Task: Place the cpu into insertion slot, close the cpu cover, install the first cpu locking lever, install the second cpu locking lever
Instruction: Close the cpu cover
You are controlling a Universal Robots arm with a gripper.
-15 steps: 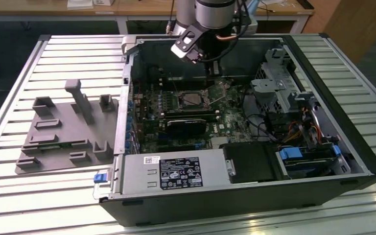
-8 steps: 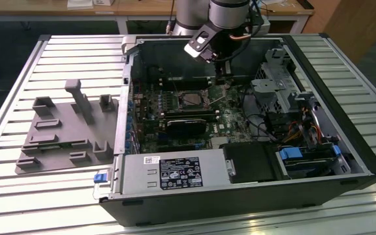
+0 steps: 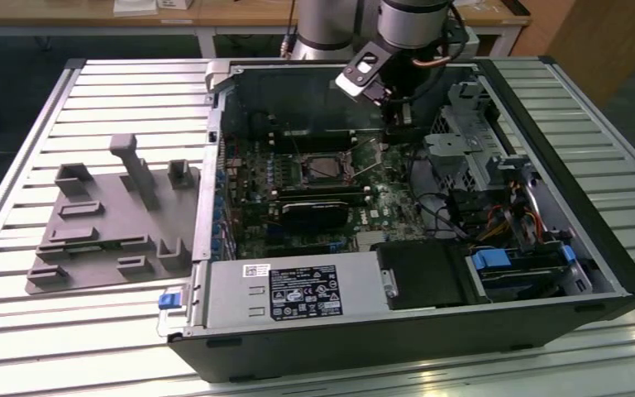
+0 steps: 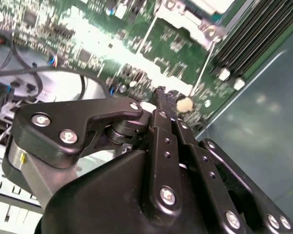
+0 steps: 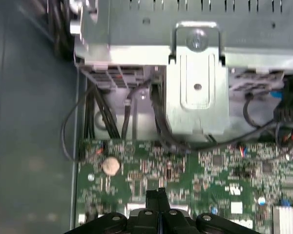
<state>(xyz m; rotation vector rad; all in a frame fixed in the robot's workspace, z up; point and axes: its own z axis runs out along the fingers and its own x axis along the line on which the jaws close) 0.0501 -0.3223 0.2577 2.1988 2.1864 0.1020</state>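
The insertion slot (image 3: pixel 323 169) is a dark square with a silver rim on the green motherboard inside the open case. Its silver frame, the cpu cover (image 3: pixel 324 157), lies around it. I cannot tell if the cpu is inside. My gripper (image 3: pixel 390 134) hangs at the slot's far corner, toward the exterior view's right. In both wrist views its black fingertips (image 4: pixel 161 93) (image 5: pixel 158 193) are pressed together just above the board, with nothing seen between them. A thin wire locking lever (image 4: pixel 203 66) slants up from the socket corner (image 4: pixel 195 14), ending close beside the fingertips.
A black heatsink block (image 3: pixel 317 211) sits nearer than the slot. Drive cages and cables (image 3: pixel 483 174) crowd the exterior view's right. A coin battery (image 5: pixel 111 165) lies near the fingertips. A metal bracket (image 5: pixel 198 83) rises behind the board. A grey fixture (image 3: pixel 108 223) stands outside the case.
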